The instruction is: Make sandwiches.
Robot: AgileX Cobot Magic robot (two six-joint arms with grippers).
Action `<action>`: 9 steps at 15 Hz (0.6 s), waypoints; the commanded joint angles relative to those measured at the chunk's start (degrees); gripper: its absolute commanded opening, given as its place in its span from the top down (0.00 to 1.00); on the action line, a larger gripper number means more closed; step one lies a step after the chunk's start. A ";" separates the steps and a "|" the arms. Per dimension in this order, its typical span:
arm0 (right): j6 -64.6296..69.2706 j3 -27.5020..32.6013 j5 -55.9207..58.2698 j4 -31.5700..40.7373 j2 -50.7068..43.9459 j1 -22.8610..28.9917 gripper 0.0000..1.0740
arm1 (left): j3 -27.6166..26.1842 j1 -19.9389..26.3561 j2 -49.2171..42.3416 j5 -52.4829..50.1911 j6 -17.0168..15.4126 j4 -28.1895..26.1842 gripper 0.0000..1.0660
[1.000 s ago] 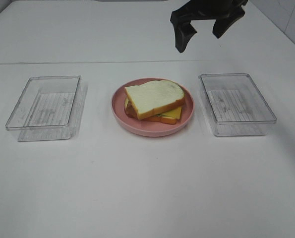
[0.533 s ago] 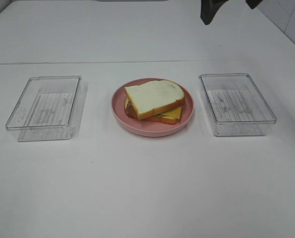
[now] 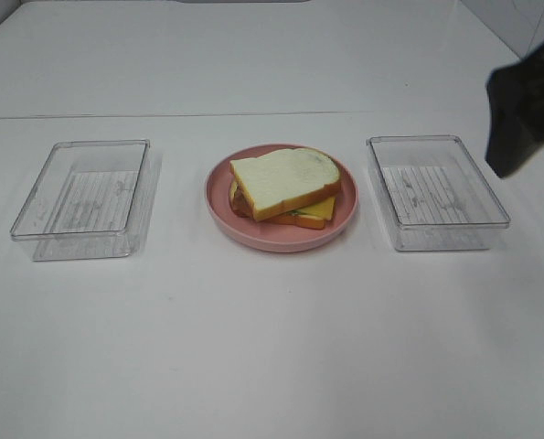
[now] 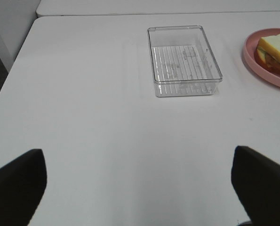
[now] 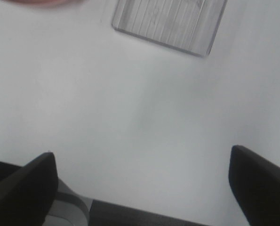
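Note:
A sandwich (image 3: 285, 186) lies on the round pink plate (image 3: 273, 240) at the table's middle. Its top white bread slice sits askew, and yellow cheese shows at its lower right corner. The left wrist view catches the sandwich (image 4: 277, 47) at its edge. My left gripper (image 4: 140, 188) is open over bare table, well short of the left tray, and holds nothing. It does not show in the exterior view. My right gripper (image 5: 140, 188) is open and empty over bare table. One dark finger (image 3: 517, 128) of it hangs to the right of the right tray.
Two clear plastic trays flank the plate, both holding nothing: the left tray (image 3: 84, 197) (image 4: 184, 61) and the right tray (image 3: 436, 190) (image 5: 170, 21). The table's left edge (image 4: 17, 61) drops off beside the left arm. A seam crosses the white table behind the plate.
My right gripper has swung from the back of the table, out past the top of the view, and down to the right edge beside the right tray. The sandwich has stayed put.

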 commanded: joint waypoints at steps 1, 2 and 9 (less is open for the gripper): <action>2.06 8.08 1.20 -0.80 -6.76 -0.23 0.10 | 0.17 0.17 -0.86 -0.52 0.00 0.00 0.04; 2.69 14.44 0.11 -1.26 -12.78 -1.78 0.10 | 0.17 0.17 -0.86 -0.52 0.00 0.00 0.04; 1.60 30.60 -0.57 0.34 -46.29 -14.67 0.10 | 0.17 0.17 -0.86 -0.52 0.00 0.00 0.04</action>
